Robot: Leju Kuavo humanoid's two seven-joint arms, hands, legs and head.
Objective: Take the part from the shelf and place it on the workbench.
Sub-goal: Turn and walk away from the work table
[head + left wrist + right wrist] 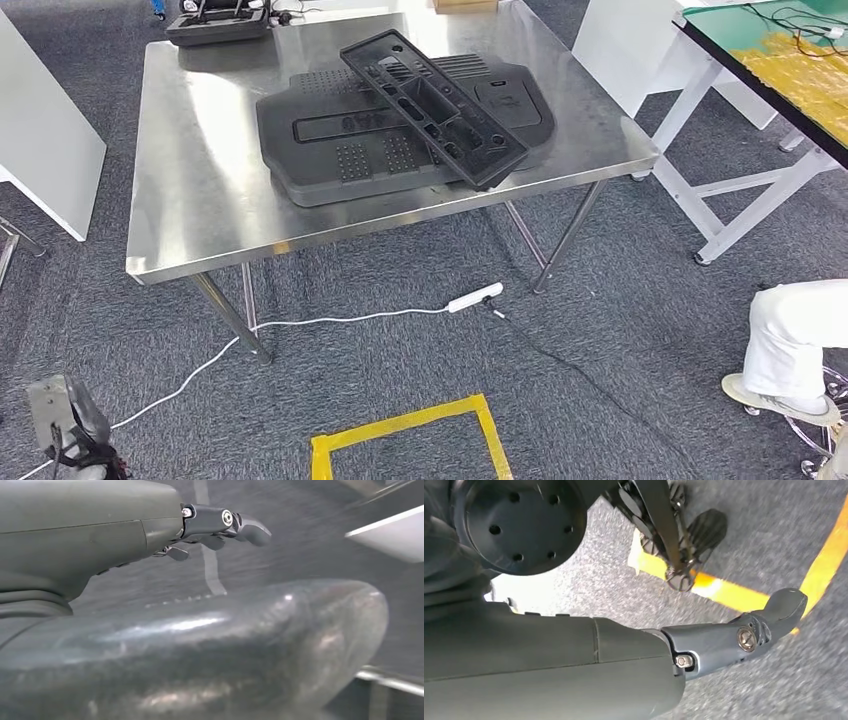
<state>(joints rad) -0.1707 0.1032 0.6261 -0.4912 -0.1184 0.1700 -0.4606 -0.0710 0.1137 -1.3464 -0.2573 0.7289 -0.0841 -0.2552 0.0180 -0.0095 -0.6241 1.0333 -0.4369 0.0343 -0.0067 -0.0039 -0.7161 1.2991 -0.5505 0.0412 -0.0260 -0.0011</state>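
Grey carpet (620,350) runs under the whole scene, and both hands hang low above it. The left hand (220,527) shows in its wrist view with its dark fingers (252,529) stretched out and a little apart, nothing between them; the head view catches the same hand (60,425) at its lower left corner, well short of the workbench (200,190). The right hand (734,640) shows in its wrist view as a thick grey thumb (786,605) reaching over the carpet and a stripe of yellow tape (724,592); its other fingers are hidden, so whether it is released or clenched cannot be told, though nothing is seen in it.

Ahead of both hands, in the head view, the yellow tape forms a square outline (410,440) on the floor. Beyond it a white power strip (474,297) lies on the carpet beneath the steel workbench. On the bench top, far from either hand, rests a broad black moulded panel (350,140), and across it lies the part (435,105), a long narrow black frame. Its long axis runs diagonally, the far end pointing away and to the robot's left, the near end overhanging the panel toward the bench's front right edge. A black case (215,22) sits at the far left corner. At the right edge a person's white trouser leg and shoe (790,370) stand on the carpet.
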